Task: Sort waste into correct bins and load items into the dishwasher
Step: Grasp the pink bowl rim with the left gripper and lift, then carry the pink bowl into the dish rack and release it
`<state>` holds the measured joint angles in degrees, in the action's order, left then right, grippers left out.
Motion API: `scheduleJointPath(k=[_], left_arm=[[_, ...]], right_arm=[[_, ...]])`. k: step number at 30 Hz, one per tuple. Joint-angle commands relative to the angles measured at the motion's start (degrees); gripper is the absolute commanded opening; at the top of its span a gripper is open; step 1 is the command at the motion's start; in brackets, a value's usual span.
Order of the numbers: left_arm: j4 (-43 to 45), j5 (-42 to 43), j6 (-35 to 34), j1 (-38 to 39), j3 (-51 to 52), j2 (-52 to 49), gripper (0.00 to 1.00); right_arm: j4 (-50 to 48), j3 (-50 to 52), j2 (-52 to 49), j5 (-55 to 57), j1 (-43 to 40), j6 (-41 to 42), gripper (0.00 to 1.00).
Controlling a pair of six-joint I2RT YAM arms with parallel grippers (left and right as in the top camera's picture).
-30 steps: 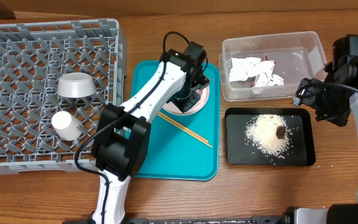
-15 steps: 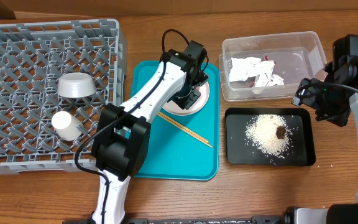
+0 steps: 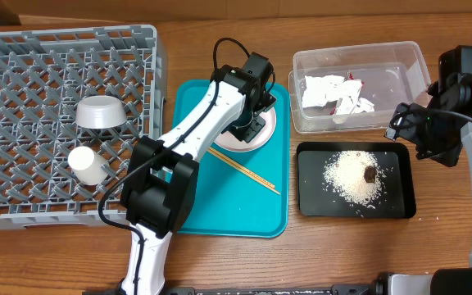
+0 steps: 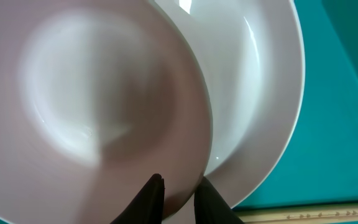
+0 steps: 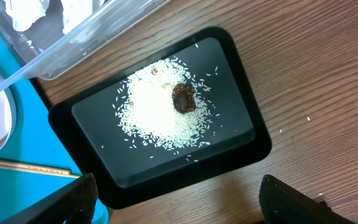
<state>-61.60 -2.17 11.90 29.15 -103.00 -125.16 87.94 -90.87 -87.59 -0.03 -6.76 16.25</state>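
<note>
Wood-grain worktop (image 3: 334,254), brown, fills every edge of the overhead view.

Nearest on it: teal tray (image 3: 220,205), centre, long side running away from the arm bases. Two chopsticks (image 3: 248,172) lie together on it, diagonal. To its right, apart from it: black tray (image 3: 396,164), flat on the worktop. It holds a patch of rice (image 3: 351,176), stray grains scattered around, and a dark brown lump (image 3: 370,173) at the patch's right edge.

Right hand (image 5: 179,214): fingers spread wide, nothing between them, hanging above the black tray's right side.

Farther up the teal tray: white plate (image 4: 260,93) with pinkish-white bowl (image 4: 92,99) sitting in it, offset toward one side. Left hand (image 4: 179,190) is at the bowl. Its two fingertips straddle the bowl's rim, one inside and one outside, closed on the rim with only a narrow gap.

Left of the teal tray, touching or just beside it: grey dish rack (image 3: 23,82), lattice floor. Inside: white bowl (image 3: 99,112), upside down, and small white cup (image 3: 86,164) on its side, nearer than the bowl.

Farthest right: clear tub (image 3: 400,61), just beyond the black tray, holding crumpled paper scraps (image 3: 330,92), white with red bits.
</note>
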Motion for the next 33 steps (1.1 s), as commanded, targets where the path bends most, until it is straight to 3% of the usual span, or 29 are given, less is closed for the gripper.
scheduleJointPath(k=[1,7,12,19,27,33], left_arm=[[0.6,0.3,-0.8,-0.3,0.8,-1.2,0.2],[2.4,0.3,-0.8,-0.3,3.5,-1.2,0.24],[2.1,-0.9,-0.8,-0.3,3.7,-1.0,0.04],[-1.2,-2.7,-3.1,-0.4,0.2,-0.8,0.04],[-6.1,-2.1,-6.5,-3.1,-11.3,4.4,0.04],[-6.5,7.3,-6.8,-11.1,-17.2,10.2,0.04]], right_arm=[[-0.2,-1.4,0.7,0.0,-0.1,0.0,0.85],[-0.1,-1.4,0.6,0.0,-0.1,0.0,0.85],[-0.2,-1.4,0.7,0.0,-0.1,0.0,0.85],[-0.2,-1.4,0.7,0.0,-0.1,0.0,0.85],[0.1,-1.4,0.7,0.0,-0.1,0.0,0.85],[0.0,-1.4,0.7,0.0,-0.1,0.0,0.85]])
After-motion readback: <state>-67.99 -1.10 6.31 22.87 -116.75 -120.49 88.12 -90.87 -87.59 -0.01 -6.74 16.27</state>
